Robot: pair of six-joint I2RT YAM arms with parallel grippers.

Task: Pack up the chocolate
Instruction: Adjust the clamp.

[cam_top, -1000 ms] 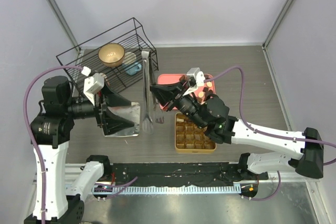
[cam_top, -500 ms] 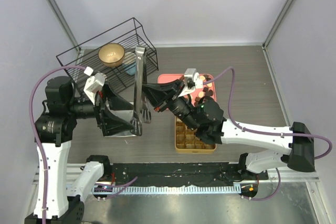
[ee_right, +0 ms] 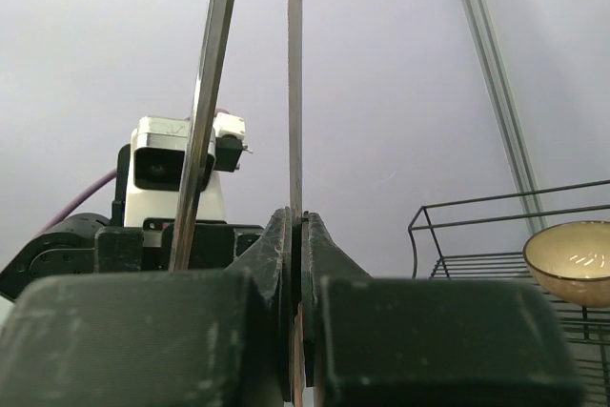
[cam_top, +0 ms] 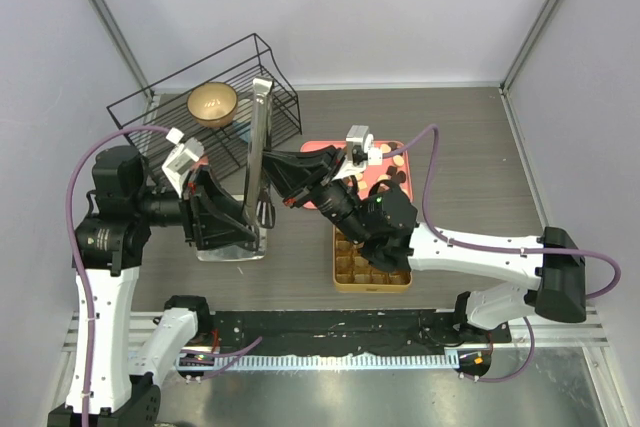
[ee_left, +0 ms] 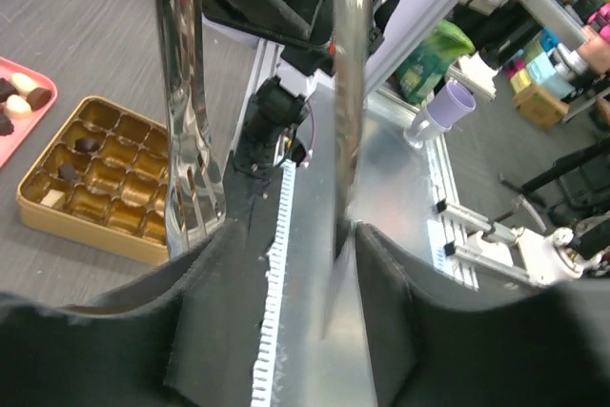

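Most of the chocolate lies on the tray, with 2 or 3 pieces in the tin. It looks light, small and easily marred, so pinch the sides softly. The right gripper is clenched on 1 arm of the tongs. The left gripper straddles only 1 arm; whether it grips, I cannot tell. The rack crowds the tongs from behind, and the best room is above the tin.

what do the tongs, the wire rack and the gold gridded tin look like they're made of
tongs: polished metal, likely steel; mirror reflections along the arms.
rack: thin wire, seemingly metal, with a matte black coating or paint.
tin: shiny gold; metal or foil-faced card, cannot tell which.
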